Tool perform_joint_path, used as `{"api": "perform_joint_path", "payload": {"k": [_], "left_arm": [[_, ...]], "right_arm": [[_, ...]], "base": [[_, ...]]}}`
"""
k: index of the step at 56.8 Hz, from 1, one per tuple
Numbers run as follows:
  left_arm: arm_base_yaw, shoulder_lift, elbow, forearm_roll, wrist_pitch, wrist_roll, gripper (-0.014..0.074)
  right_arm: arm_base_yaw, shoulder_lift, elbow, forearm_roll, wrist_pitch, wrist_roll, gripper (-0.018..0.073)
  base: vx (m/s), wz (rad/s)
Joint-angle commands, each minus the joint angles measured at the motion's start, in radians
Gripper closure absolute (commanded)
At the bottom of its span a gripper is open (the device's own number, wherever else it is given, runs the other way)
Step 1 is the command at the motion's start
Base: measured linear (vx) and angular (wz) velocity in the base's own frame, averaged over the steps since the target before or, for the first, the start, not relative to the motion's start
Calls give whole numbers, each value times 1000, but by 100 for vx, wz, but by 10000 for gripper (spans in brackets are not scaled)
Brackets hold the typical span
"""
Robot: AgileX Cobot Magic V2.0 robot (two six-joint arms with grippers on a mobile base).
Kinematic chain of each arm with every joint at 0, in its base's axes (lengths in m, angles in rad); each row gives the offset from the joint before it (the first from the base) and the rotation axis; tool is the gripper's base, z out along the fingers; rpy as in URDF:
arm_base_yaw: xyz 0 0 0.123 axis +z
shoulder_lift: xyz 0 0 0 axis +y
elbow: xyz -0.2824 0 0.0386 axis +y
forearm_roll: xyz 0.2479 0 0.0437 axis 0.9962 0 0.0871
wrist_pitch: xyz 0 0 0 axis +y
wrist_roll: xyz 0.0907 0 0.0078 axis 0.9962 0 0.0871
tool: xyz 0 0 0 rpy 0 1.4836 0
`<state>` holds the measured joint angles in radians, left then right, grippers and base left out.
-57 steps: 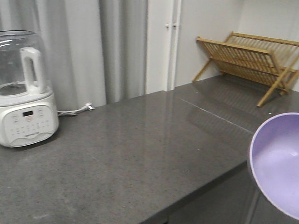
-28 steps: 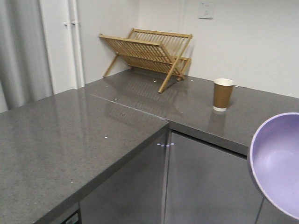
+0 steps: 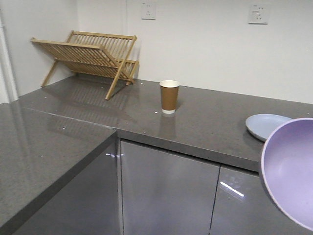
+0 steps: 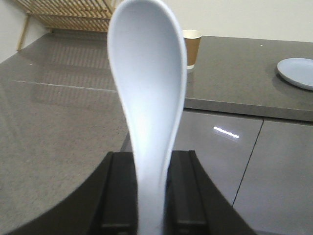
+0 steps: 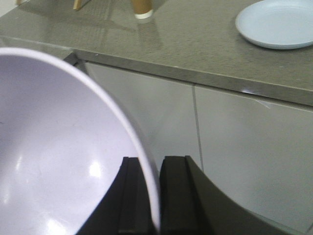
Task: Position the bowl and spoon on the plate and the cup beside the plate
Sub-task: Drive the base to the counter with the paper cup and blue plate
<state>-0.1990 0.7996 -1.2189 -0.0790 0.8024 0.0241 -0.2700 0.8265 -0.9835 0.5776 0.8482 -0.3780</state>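
We see a lavender bowl [image 3: 288, 171], a pale bluish-white spoon [image 4: 146, 88] and a light-blue plate [image 3: 266, 125] against a speckled dark-grey countertop [image 3: 205, 117]. The cup [image 3: 169, 97] is brown with white rim and base band; the slatted dish rack [image 3: 83, 55] is honey-coloured, the cabinet doors [image 3: 166, 191] glossy grey.

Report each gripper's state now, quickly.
Left gripper: closed, holding the spoon by its handle.
Right gripper: closed, holding the bowl by its rim.
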Motion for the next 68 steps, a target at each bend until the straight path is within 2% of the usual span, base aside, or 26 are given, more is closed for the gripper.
{"api": "perform_joint_path", "payload": {"k": [1, 32, 68], "left_arm": [[-6, 0, -24, -9, -78, -7, 600], [-6, 0, -24, -9, -78, -7, 600], [-6, 1, -24, -9, -78, -7, 600]], "right_arm": [[-5, -1, -28, 33, -68, -10, 568], [-5, -1, -28, 33, -68, -10, 568], [-5, -1, -28, 33, -69, -10, 568]], "base": [[11, -41], [19, -38], [37, -10]]}}
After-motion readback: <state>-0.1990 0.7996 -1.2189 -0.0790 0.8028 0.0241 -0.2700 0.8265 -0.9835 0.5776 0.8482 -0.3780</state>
